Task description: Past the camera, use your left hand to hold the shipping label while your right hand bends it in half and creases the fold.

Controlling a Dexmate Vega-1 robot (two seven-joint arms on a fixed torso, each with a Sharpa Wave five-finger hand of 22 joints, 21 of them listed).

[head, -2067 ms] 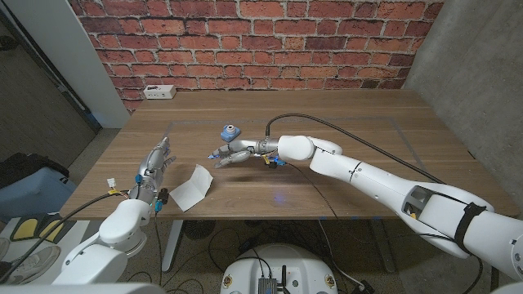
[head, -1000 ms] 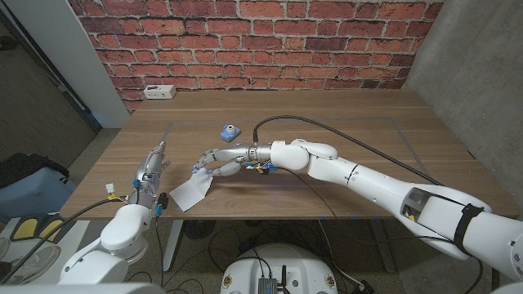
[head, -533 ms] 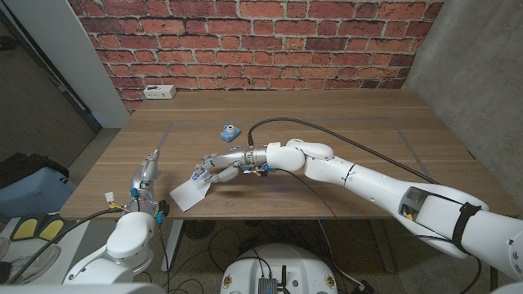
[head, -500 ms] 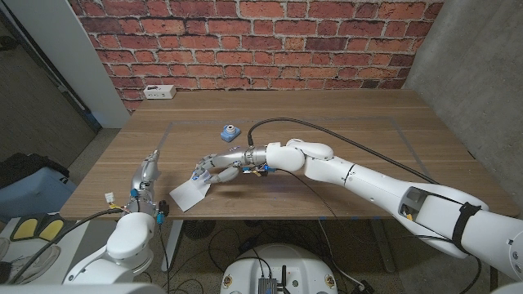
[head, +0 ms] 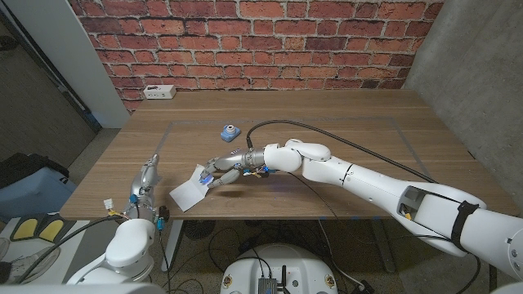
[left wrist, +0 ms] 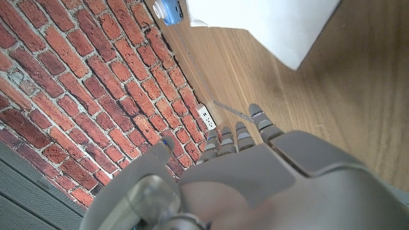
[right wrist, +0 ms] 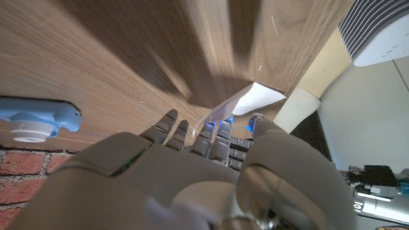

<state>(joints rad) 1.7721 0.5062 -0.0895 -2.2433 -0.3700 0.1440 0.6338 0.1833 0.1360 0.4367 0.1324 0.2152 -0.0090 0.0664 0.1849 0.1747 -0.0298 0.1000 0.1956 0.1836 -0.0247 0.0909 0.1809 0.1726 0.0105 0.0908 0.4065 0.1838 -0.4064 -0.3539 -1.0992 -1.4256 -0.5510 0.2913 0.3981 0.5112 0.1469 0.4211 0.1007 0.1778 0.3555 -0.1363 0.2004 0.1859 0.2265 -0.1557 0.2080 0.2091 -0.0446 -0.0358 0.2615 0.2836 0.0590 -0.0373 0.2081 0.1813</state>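
The white shipping label [head: 188,193] lies near the table's front edge, nearer than the small blue camera [head: 230,131]. My right hand [head: 222,169] reaches in from the right, and its fingertips [head: 206,179] meet the label's far right corner, which stands slightly raised. In the right wrist view that corner of the label [right wrist: 254,99] rises between the thumb and the fingers of my right hand [right wrist: 192,160]. My left hand [head: 145,182] stands on its edge left of the label, fingers straight, a short gap from the paper. In the left wrist view my left hand [left wrist: 255,172] points past the label [left wrist: 268,22].
A white power strip [head: 158,91] sits at the table's far left by the brick wall. A black cable [head: 343,131] arcs over the table to my right arm. The table's front edge [head: 245,216] runs just below the label.
My right hand has moved left from beside the camera down to the label and touched its far corner. My left hand has only shifted a little.
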